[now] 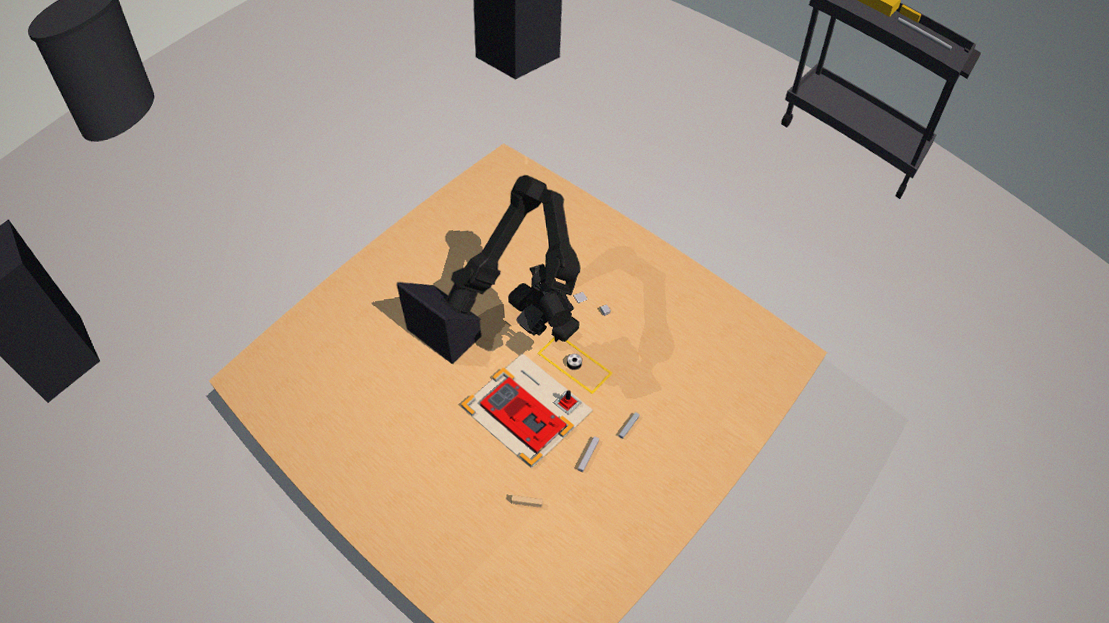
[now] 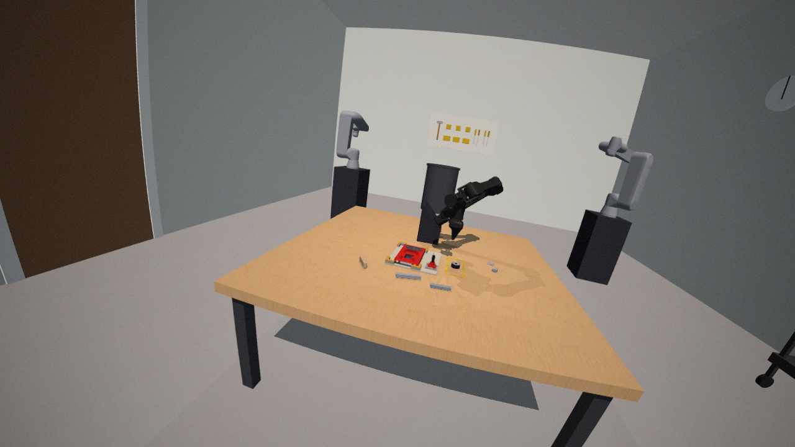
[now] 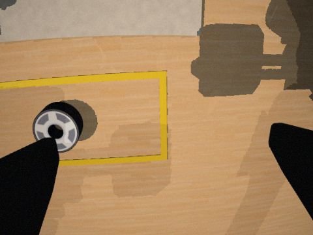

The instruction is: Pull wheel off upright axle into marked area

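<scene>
The wheel, black with a white and grey hub, lies flat on the table inside the marked area's yellow outline. The upright black axle stands bare on a small red base. My gripper is wide open with nothing between its fingers, above the table and to one side of the wheel. In the wrist view the left fingertip overlaps the wheel's lower edge, but the exterior view shows the gripper raised clear of it.
A red fixture with orange corner brackets sits on a pale board beside the marked area. Two grey bars, a beige piece and two small grey pieces lie around.
</scene>
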Controlling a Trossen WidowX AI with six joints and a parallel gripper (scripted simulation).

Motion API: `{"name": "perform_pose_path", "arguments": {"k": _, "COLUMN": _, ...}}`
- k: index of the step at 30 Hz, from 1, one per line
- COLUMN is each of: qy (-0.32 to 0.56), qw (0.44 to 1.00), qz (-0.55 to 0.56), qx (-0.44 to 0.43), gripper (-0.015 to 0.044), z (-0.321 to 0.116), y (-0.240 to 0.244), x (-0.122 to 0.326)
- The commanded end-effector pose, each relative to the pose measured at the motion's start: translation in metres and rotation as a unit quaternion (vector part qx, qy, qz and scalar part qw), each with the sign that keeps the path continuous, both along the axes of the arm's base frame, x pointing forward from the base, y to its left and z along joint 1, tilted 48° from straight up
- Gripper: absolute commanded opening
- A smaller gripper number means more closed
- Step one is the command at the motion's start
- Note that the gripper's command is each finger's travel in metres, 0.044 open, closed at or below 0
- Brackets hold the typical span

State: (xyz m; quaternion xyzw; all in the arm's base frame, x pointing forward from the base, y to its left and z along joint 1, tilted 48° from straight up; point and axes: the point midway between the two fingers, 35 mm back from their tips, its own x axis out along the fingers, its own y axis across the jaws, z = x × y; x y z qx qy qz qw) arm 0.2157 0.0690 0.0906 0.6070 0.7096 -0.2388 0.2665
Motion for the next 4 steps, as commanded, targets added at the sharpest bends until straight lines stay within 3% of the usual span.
{"name": "perform_pose_path", "arguments": {"k": 1, "qy": 0.0, "qw": 1.0, "qz": 0.001, "qx": -0.002, "gripper": 0.044, "z": -0.0001, "y": -0.0007, "x": -0.0006}}
{"name": "perform_pose_path", "arguments": {"k": 4, "qy": 0.0, "qw": 1.0, "qz": 0.001, "qx": -0.002, "gripper": 0.044, "z": -0.0001, "y": -0.0007, "x": -0.0006}}
